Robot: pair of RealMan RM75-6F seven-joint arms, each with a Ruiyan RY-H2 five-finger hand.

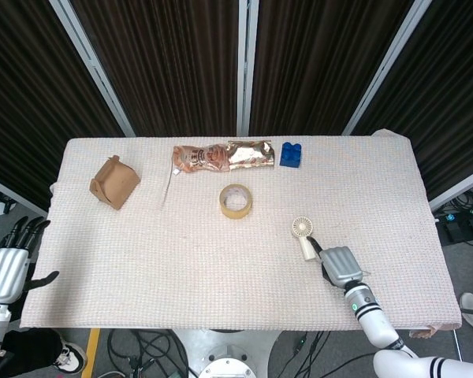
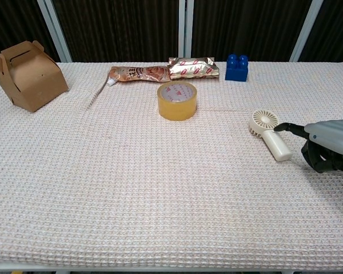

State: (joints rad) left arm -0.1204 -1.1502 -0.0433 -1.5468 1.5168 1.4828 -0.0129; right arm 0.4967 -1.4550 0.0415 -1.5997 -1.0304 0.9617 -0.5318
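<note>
A small white handheld fan (image 1: 303, 236) (image 2: 270, 133) lies on the cloth at the right. My right hand (image 1: 340, 267) (image 2: 326, 144) sits just beside its handle end; one dark fingertip reaches toward the handle, the other fingers curl under the grey back. It holds nothing that I can see. My left hand (image 1: 6, 264) hangs off the table's left edge with fingers spread and empty; the chest view does not show it.
A tape roll (image 1: 236, 200) (image 2: 176, 100) lies mid-table. Along the far edge lie a copper pouch (image 1: 199, 157), a foil packet (image 1: 251, 153) and a blue block (image 1: 290, 154). A brown carton box (image 1: 113, 182) (image 2: 28, 75) stands at the far left.
</note>
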